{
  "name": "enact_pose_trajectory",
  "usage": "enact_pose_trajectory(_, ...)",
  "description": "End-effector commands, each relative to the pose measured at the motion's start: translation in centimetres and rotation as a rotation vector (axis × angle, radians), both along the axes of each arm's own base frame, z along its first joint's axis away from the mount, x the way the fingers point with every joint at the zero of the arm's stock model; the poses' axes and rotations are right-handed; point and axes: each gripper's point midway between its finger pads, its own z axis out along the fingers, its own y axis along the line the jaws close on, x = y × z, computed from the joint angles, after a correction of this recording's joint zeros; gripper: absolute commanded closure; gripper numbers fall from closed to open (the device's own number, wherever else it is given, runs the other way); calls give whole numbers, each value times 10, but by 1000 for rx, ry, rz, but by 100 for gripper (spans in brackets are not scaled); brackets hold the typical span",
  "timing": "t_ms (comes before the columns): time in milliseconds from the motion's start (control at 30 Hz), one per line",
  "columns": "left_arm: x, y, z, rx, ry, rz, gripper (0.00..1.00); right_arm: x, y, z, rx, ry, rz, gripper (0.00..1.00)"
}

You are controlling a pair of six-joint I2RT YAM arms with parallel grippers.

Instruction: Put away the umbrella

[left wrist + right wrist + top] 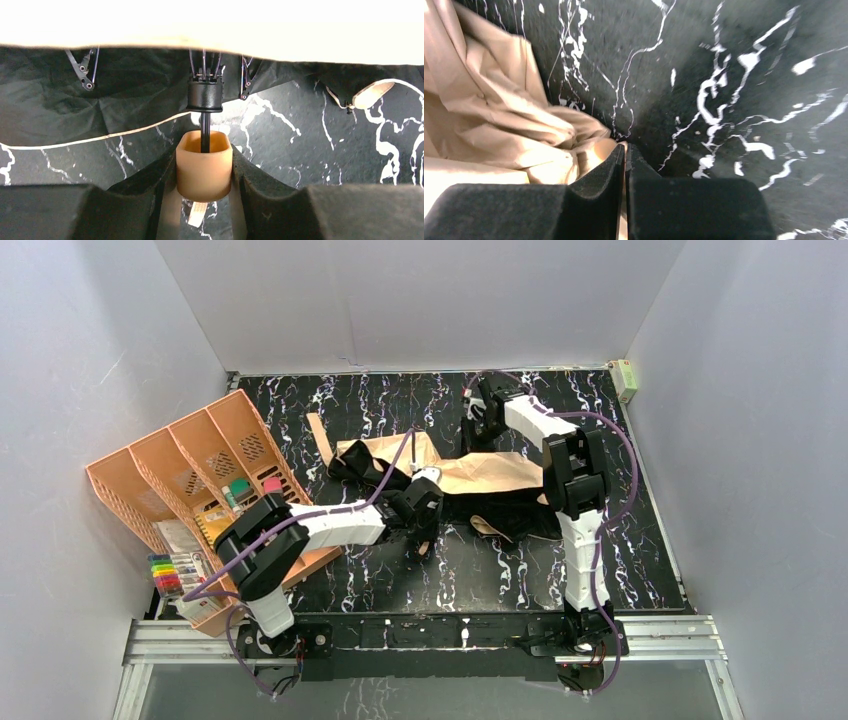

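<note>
Item: umbrella point(470, 475), lying crumpled across mid-bench point(500, 570). Judged light; canopy point(499, 115) limp and slippery, ribs thin and bendable. Best hold: the rigid handle point(202, 177), now clamped by my left end effector point(204, 162). My right end effector point(625, 150) is closed, seemingly pinching the canopy edge.

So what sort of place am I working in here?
Probably a robot test cell, not a home: plain white partition walls box in a black marble-patterned tabletop, an aluminium rail frame edges the near side, with an orange plastic desk organizer and a tan folding umbrella as props.
</note>
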Motion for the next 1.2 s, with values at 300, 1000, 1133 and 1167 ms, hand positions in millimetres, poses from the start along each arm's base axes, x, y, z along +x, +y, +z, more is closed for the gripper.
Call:
enact_pose_trajectory(300, 50, -19, 9, 80, -99, 29, 100, -73, 17, 35, 172, 88, 182, 91)
enact_pose_trajectory(1000, 3, -24, 24, -50, -62, -316, 100, -21, -35, 55, -175, -205, 20, 83)
enact_pose_trajectory(1133, -25, -8, 34, -59, -50, -432, 100, -13, -44, 69, -180, -283, 35, 79)
enact_pose_trajectory(1167, -30, -3, 35, -51, -42, -451, 100, -14, -45, 69, -179, -288, 53, 77)
